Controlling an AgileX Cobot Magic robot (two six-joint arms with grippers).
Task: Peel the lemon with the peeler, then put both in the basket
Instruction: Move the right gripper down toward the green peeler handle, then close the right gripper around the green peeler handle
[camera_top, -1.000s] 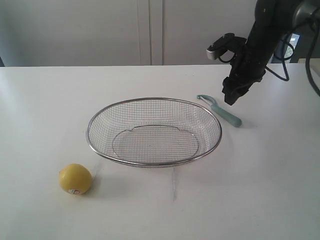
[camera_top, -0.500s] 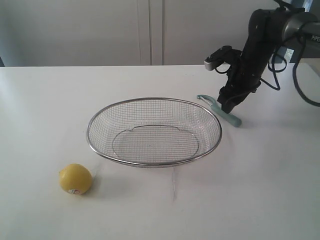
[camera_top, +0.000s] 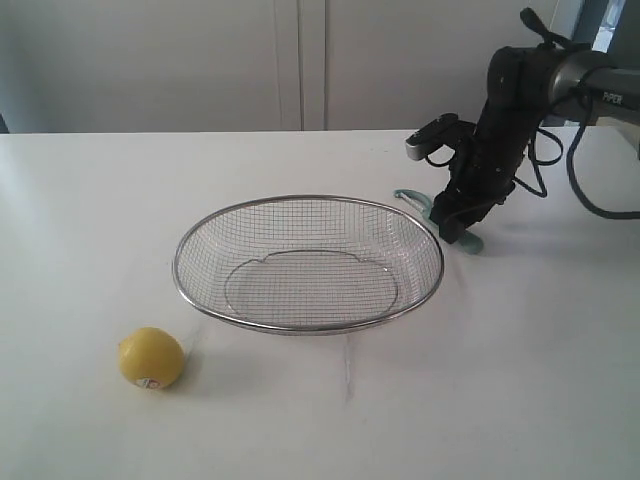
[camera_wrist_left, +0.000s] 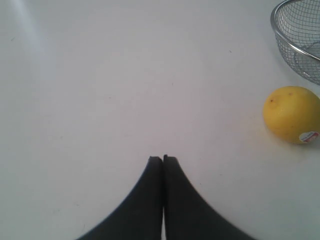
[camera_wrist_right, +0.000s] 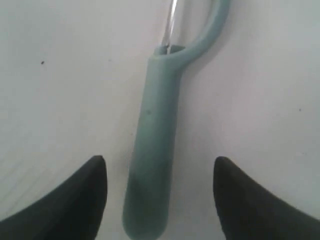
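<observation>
The yellow lemon (camera_top: 151, 357) with its sticker rests on the white table at the front left, also seen in the left wrist view (camera_wrist_left: 291, 114). The teal peeler (camera_top: 468, 240) lies right of the wire basket (camera_top: 200, 300), partly covered by the right arm. My right gripper (camera_top: 452, 228) is low over the peeler's handle (camera_wrist_right: 152, 145), open, with a finger on each side of it and not touching. My left gripper (camera_wrist_left: 163, 159) is shut and empty above bare table; it is out of the exterior view.
The basket's rim (camera_wrist_left: 280, 35) shows at the edge of the left wrist view, beside the lemon. A white wall with cabinet doors (camera_top: 300, 60) stands behind the table. Cables (camera_top: 585, 190) hang from the right arm.
The right arm has come down and slightly left, from above the peeler to straddling its handle with open fingers. Lemon, basket and peeler have not moved.
</observation>
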